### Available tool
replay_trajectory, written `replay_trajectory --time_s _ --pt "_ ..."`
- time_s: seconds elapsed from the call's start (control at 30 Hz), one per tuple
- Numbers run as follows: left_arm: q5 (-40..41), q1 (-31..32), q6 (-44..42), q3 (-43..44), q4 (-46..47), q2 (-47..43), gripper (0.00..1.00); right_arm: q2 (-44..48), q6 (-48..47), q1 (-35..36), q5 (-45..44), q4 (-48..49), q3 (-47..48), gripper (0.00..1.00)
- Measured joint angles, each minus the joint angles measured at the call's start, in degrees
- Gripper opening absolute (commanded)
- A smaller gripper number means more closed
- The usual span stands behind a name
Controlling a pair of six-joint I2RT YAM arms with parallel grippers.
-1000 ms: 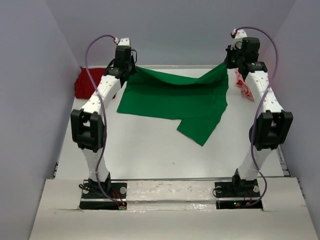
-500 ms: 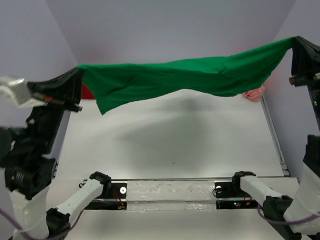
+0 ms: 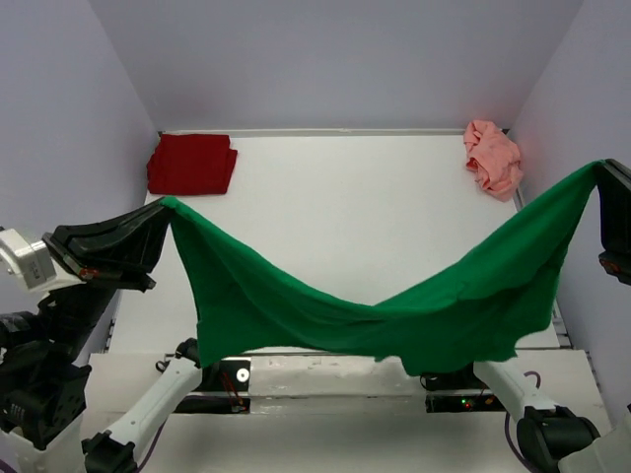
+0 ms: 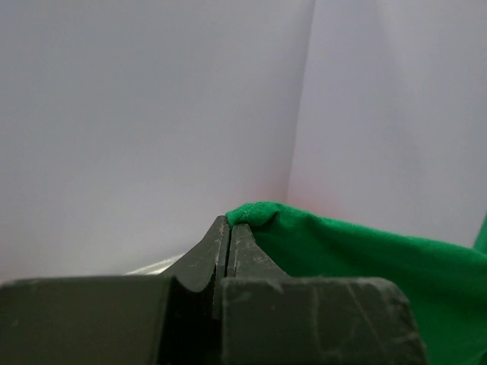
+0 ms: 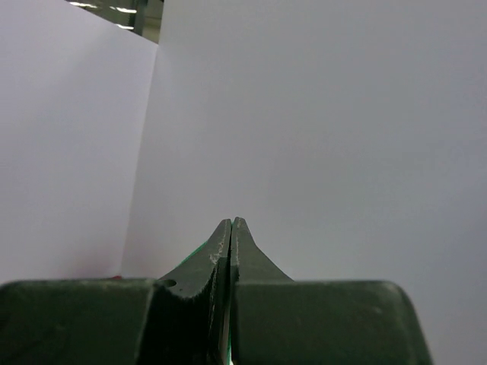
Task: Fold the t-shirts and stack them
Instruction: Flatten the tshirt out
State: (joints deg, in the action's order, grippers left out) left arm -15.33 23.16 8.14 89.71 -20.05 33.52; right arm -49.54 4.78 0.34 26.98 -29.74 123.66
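The bright green t-shirt [image 3: 394, 310] hangs in the air between my two grippers, sagging low in the middle over the table's near edge. My left gripper [image 3: 163, 209] is shut on its left corner; the left wrist view shows green cloth [image 4: 358, 258] coming out at the tips of my left gripper [image 4: 229, 220]. My right gripper [image 3: 603, 169] is shut on the right corner, and in the right wrist view a thin green sliver shows between the jaws of that gripper [image 5: 231, 222]. The dark red t-shirt [image 3: 191, 164] lies folded at the back left. The salmon pink t-shirt [image 3: 492, 158] lies crumpled at the back right.
The white table [image 3: 335, 212] is walled in by grey panels on the left, back and right. Both arm bases [image 3: 330, 376] sit on the rail at the near edge, partly hidden behind the hanging cloth.
Both grippers have lifted the green t-shirt off the table, swung it up and pulled it toward the near edge. It now sags much lower than half a second ago.
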Motion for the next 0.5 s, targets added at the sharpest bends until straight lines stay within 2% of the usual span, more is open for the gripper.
replay_trajectory --time_s 0.1,0.23,0.4,0.5 --pt "1.3 0.0 0.2 -1.2 -1.9 0.1 0.02 -0.1 0.2 0.0 0.3 -0.9 1.0 0.00" --pt "6.8 0.0 1.6 -3.3 -2.0 0.7 0.02 -1.7 -0.1 0.0 -0.8 -1.0 0.3 0.00" --pt "18.3 0.0 6.1 -7.7 -1.2 7.3 0.03 -5.2 -1.0 0.0 -4.1 2.3 -11.4 0.00" --pt "24.5 0.0 8.1 -11.9 -0.8 16.9 0.02 -13.5 -1.1 0.0 -5.7 4.3 -19.1 0.00"
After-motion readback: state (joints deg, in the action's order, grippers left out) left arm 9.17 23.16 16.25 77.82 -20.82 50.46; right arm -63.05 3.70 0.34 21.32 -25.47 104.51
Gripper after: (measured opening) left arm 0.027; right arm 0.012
